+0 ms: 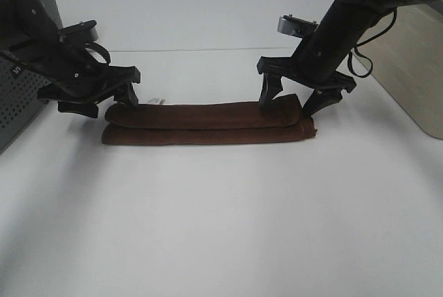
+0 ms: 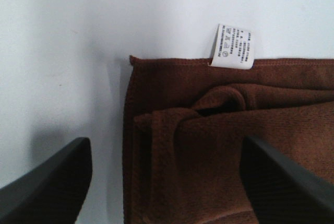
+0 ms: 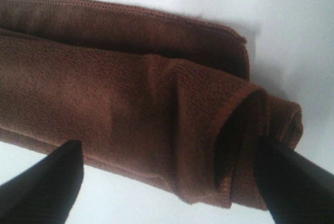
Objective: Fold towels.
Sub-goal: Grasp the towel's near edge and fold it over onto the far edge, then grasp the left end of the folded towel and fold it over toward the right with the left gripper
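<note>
The dark brown towel (image 1: 208,124) lies on the white table (image 1: 221,228) as a long, narrow folded strip with two layers showing. Its small white tag (image 1: 154,100) sticks out at the far side near the left end, and is clear in the left wrist view (image 2: 232,46). My left gripper (image 1: 111,106) is open just over the towel's left end (image 2: 209,145), one finger over bare table. My right gripper (image 1: 291,103) is open and straddles the right end (image 3: 156,114), where the layers curl into a loose roll. Neither holds cloth.
A grey perforated box (image 1: 17,96) stands at the left edge of the table. A pale panel (image 1: 415,68) sits at the right edge. The white tabletop stretches in front of the towel.
</note>
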`<state>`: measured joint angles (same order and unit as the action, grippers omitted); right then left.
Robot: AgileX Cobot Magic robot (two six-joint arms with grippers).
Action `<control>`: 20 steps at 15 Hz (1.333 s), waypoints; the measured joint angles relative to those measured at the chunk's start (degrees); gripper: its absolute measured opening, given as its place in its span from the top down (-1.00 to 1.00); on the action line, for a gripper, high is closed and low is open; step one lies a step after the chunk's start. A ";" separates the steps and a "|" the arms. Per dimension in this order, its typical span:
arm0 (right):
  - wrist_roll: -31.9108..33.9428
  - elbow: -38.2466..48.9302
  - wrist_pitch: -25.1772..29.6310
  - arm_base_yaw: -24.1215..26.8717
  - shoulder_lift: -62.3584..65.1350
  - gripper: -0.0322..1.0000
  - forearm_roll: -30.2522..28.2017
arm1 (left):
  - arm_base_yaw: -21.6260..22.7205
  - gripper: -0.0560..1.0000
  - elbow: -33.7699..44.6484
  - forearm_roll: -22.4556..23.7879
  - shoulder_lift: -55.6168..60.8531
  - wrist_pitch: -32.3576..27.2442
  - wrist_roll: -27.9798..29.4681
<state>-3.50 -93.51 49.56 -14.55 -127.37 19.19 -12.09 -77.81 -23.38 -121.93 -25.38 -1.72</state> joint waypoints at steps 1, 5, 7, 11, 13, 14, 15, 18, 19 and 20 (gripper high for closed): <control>0.00 -0.40 1.43 0.00 0.00 -0.72 -0.52 | 0.00 -0.55 0.00 0.17 0.00 -0.17 -0.17; 0.06 -0.57 4.53 0.00 0.17 -0.77 -2.98 | 0.00 -0.57 -0.34 0.34 -1.26 -0.80 -0.40; 0.06 -0.57 4.70 0.00 0.23 -0.77 -2.98 | 0.00 -0.56 -1.66 -0.86 -3.04 -2.69 -0.40; 0.06 -0.57 4.70 0.00 0.34 -0.77 -2.98 | 0.00 -0.31 -5.90 -3.21 -6.07 -6.02 -0.46; 0.06 -0.57 4.47 0.00 0.92 -0.77 -3.78 | 0.00 0.11 -6.59 -3.32 -6.76 -6.88 0.97; 0.06 -0.57 4.35 0.00 1.38 -0.77 -4.07 | 0.00 0.45 -6.59 -3.32 -6.76 -6.99 1.09; 0.06 -0.57 3.95 0.00 2.98 -0.77 -4.76 | -0.06 0.79 -6.65 -2.92 -6.76 -7.51 1.32; 0.06 -0.57 3.95 0.00 6.42 -0.77 -5.56 | 0.52 0.80 -6.76 1.09 -4.98 -10.03 2.18; 0.06 -0.57 4.13 0.00 7.10 -0.77 -5.56 | 1.20 0.80 -6.76 3.55 -3.09 -11.17 3.38; 0.06 -0.57 4.47 0.00 7.56 -0.77 -5.56 | 1.60 0.80 -6.76 4.76 -1.95 -11.80 4.13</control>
<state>-3.44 -94.08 54.03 -14.55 -119.81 13.64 -10.49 -84.57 -18.62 -123.87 -37.18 2.41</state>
